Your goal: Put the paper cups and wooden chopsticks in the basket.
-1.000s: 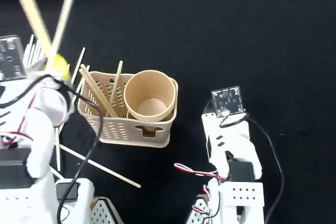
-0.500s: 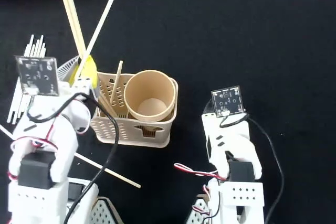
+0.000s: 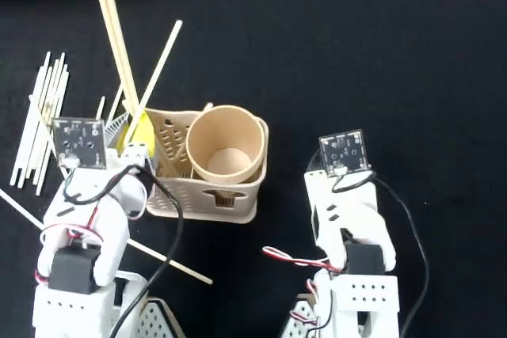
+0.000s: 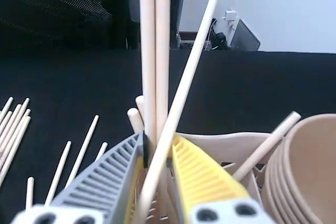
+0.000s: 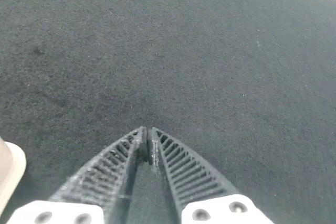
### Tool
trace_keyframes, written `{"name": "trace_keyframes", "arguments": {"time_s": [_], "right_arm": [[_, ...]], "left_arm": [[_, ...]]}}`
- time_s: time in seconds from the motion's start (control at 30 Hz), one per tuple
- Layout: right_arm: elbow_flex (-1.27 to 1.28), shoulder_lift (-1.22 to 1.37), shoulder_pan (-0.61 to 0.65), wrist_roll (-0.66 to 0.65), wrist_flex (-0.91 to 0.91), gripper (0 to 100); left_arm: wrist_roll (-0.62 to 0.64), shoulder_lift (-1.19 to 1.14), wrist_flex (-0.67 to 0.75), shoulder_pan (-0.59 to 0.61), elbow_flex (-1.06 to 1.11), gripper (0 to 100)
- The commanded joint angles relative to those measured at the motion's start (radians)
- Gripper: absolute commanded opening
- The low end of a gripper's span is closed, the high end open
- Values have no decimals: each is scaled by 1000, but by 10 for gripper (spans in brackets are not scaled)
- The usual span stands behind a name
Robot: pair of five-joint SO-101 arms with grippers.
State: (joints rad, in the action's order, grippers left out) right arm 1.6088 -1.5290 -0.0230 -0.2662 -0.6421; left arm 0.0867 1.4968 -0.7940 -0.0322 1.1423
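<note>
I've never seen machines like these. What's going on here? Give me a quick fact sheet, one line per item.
basket: holds stacked paper cups
left gripper: shut on held chopsticks, which stand upright at the basket's end
right gripper: shut, empty, over the black table
loose chopsticks: lying on the table beside the left arm, not yet in the basket

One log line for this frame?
left end effector shut on chopsticks at basket | right end effector shut, empty | paper cups in basket | loose chopsticks on table
</note>
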Motion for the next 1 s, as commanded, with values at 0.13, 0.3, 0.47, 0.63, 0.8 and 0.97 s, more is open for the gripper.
{"name": "trace_keyframes", "arguments": {"time_s": [0.13,0.3,0.47,0.63,0.8,0.97], "right_arm": [[-10,-8,9,-8,5,14],[-10,-8,9,-8,5,14],[-10,-8,6,-8,5,14],[-10,-8,6,-8,5,14],[-10,-8,8,-8,5,14],[-10,-8,6,-8,3,14]], "left_arm": [[32,51,-144,-12,-50,151],[112,44,-178,-4,-82,234],[112,49,-186,21,-110,234],[117,41,-255,179,-242,234],[112,41,-342,223,-312,234],[114,38,-345,222,-360,234]]}}
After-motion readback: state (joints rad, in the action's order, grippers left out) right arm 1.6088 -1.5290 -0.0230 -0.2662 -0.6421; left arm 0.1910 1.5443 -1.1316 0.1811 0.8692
